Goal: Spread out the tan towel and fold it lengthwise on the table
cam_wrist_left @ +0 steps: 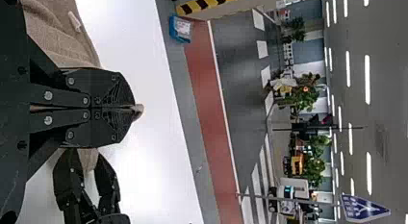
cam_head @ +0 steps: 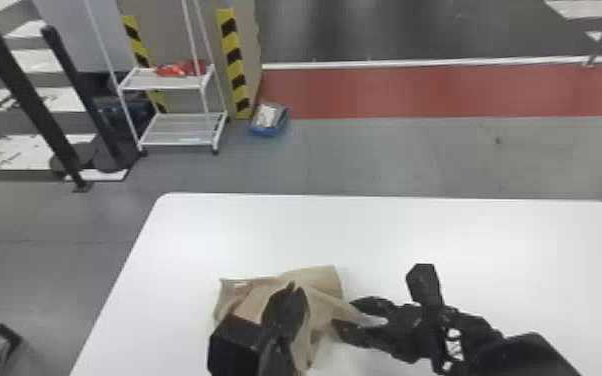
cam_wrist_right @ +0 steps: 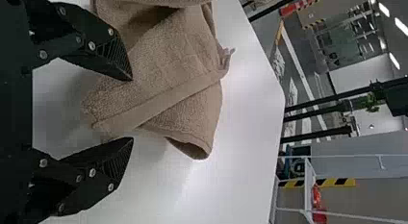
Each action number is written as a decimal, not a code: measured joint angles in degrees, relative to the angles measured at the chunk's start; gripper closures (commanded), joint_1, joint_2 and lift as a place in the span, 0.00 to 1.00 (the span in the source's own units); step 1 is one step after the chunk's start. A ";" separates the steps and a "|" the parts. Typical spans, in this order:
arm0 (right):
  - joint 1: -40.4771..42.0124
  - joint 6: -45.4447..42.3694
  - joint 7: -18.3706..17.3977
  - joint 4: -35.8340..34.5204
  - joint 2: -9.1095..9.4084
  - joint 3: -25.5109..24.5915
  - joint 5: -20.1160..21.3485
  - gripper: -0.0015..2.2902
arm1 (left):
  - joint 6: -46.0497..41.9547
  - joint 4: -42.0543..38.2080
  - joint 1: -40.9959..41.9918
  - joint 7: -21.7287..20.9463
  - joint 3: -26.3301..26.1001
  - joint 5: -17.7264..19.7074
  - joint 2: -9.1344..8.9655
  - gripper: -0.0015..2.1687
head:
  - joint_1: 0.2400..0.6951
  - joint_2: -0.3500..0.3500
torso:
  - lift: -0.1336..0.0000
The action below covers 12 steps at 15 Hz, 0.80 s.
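Note:
The tan towel (cam_head: 322, 282) lies crumpled on the white table, left of centre near the front. My left gripper (cam_head: 292, 290) is over its middle in the head view. In the left wrist view the left gripper (cam_wrist_left: 134, 108) is shut on a bit of the towel (cam_wrist_left: 62, 31), a small tip of cloth poking out past its fingertips. To the right, my right gripper (cam_head: 347, 315) stands open around a corner of the towel. In the right wrist view, the right gripper (cam_wrist_right: 132, 108) has its fingers apart, with a folded edge of the towel (cam_wrist_right: 168, 70) between and beyond them.
The white table (cam_head: 465, 235) extends beyond and to the right of the towel. Past its far edge, on the floor, stand a white wire cart (cam_head: 180, 120) and a blue box (cam_head: 267, 120) beside a striped post.

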 measured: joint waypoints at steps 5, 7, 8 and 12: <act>3.14 -1.68 1.37 -4.65 0.00 -1.16 -1.92 0.98 | -0.02 0.03 0.04 0.08 -0.08 -0.39 -0.16 0.85 | 1.00 0.66 | 1.00; 5.49 -1.06 1.16 -9.61 0.00 -2.08 -2.19 0.98 | 0.07 0.03 0.04 0.16 0.15 -0.48 -0.12 0.85 | 1.00 0.65 | 1.00; 7.22 -0.18 1.18 -13.42 0.00 -3.00 -2.65 0.98 | 0.12 0.03 0.05 0.18 0.43 -0.51 -0.10 0.85 | 1.00 0.65 | 1.00; 12.36 6.23 1.77 -28.86 0.00 -11.30 -7.40 0.98 | 0.16 -0.27 0.54 -0.15 2.50 -0.26 -0.09 0.85 | 1.00 0.57 | 1.00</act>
